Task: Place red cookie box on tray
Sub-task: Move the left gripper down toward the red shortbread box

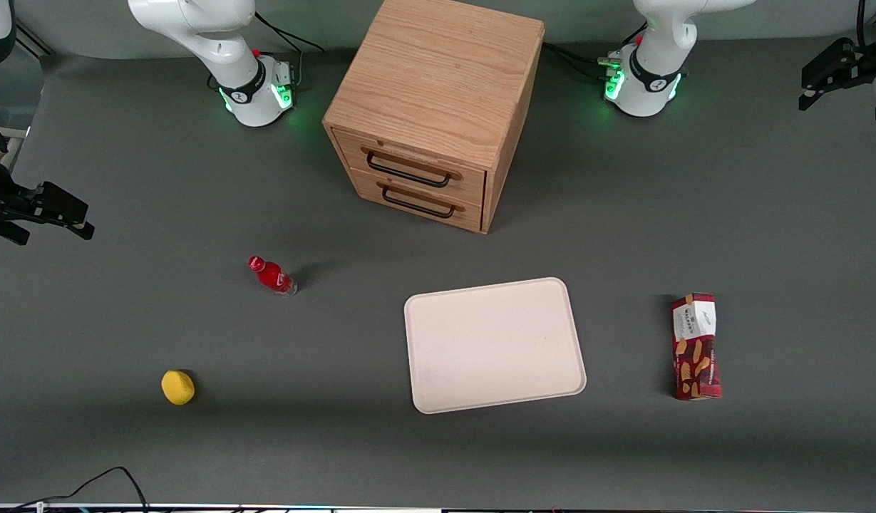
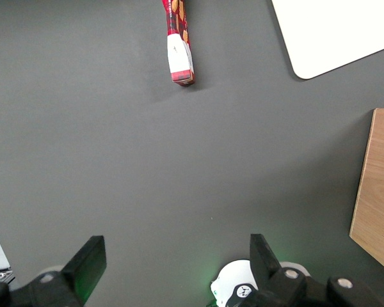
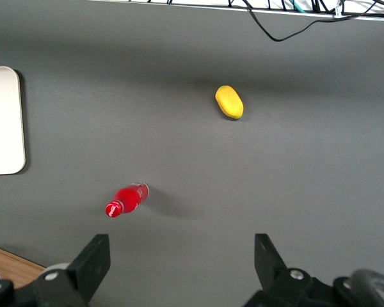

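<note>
The red cookie box (image 1: 696, 347) lies flat on the grey table toward the working arm's end, its white label end pointing away from the front camera. It also shows in the left wrist view (image 2: 178, 45). The cream-white tray (image 1: 495, 345) lies beside it near the table's middle, with nothing on it; a corner of the tray shows in the left wrist view (image 2: 333, 32). My left gripper (image 1: 812, 89) hangs above the table's working-arm end, farther from the front camera than the box and well apart from it. In the wrist view the gripper (image 2: 176, 265) is open and holds nothing.
A wooden two-drawer cabinet (image 1: 438, 107) stands farther from the front camera than the tray, both drawers shut. A small red bottle (image 1: 271, 276) and a yellow fruit (image 1: 177, 387) lie toward the parked arm's end. A cable (image 1: 102, 481) lies at the near edge.
</note>
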`<state>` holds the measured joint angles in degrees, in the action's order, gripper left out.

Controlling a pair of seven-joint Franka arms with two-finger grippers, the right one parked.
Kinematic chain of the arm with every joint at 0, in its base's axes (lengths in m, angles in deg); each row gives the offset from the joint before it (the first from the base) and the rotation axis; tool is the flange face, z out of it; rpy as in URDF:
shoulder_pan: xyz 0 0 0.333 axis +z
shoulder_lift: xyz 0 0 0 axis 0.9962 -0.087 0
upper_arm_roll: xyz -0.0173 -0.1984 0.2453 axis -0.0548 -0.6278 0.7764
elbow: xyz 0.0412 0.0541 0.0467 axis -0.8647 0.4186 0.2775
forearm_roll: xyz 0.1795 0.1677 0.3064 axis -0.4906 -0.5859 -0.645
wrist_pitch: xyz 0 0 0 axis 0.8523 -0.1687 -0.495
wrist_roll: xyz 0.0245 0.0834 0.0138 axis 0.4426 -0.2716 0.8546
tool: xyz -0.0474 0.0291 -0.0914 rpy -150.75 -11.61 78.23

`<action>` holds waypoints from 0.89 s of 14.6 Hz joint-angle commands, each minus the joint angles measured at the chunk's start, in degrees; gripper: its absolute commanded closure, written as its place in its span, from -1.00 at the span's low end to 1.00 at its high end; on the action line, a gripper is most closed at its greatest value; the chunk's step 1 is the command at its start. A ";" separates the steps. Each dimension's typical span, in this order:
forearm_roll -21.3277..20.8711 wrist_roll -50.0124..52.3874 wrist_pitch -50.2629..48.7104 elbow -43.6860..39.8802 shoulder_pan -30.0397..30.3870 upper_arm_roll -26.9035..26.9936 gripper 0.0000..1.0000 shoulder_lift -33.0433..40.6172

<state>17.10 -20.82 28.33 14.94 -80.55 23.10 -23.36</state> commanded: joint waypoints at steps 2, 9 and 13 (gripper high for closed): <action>1.01 -1.98 -0.91 -0.41 0.38 0.21 -1.00 0.47; 1.01 -1.19 5.23 -4.44 -0.06 0.13 -1.00 -10.65; 0.22 -0.06 17.50 -10.08 -0.50 -0.23 -1.00 -28.40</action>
<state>17.55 -21.33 41.52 11.07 -80.62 22.88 -40.82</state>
